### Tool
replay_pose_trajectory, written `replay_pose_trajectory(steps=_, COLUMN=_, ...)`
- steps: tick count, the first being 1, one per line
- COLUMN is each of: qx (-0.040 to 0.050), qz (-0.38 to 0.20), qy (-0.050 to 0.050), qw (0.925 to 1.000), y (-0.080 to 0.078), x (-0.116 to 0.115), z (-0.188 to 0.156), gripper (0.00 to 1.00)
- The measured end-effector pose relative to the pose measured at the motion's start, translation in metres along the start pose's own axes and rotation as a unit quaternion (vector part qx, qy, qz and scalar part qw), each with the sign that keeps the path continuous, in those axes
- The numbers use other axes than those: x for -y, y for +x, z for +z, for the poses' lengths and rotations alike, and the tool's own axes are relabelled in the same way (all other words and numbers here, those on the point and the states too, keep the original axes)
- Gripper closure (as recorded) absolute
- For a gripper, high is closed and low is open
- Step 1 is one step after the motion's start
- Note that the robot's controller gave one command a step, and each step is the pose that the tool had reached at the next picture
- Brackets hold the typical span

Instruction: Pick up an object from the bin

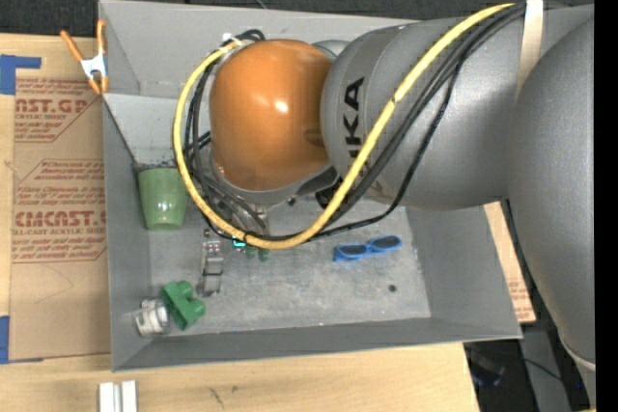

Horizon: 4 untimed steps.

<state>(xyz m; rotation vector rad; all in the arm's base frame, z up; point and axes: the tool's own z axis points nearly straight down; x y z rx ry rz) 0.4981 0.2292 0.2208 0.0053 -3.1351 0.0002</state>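
From the camera view, the arm and its orange cover hide most of the middle and back of the bin. The lower end of the gripper pokes out beneath the cables, and we cannot tell how far it is open or whether it has hold of anything. Just below and left of it, near the front wall, lies a green block with a silver end. A pale green cup sits up and left of the gripper, against the left wall. A blue piece lies well to its right, with bare floor between them.
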Motion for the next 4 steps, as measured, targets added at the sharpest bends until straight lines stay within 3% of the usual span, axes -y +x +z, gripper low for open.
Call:
replay_pose_trajectory(steps=1, qx=0.0009, qz=-0.022, qy=0.000, qw=0.9997, y=0.018, x=-0.007, z=0.140, gripper=0.00)
replay_pose_trajectory(steps=2, qx=0.0032, qz=-0.022, qy=-0.001, qw=0.9997, y=0.016, x=-0.007, z=0.136, gripper=1.00)
replay_pose_trajectory(steps=3, qx=0.0081, qz=-0.068, qy=-0.003, qw=0.9976, y=0.013, x=0.014, z=0.148, gripper=1.00)
replay_pose_trajectory(steps=4, qx=0.0076, qz=-0.059, qy=-0.001, qw=0.9982, y=0.014, x=0.023, z=0.014, gripper=1.00)
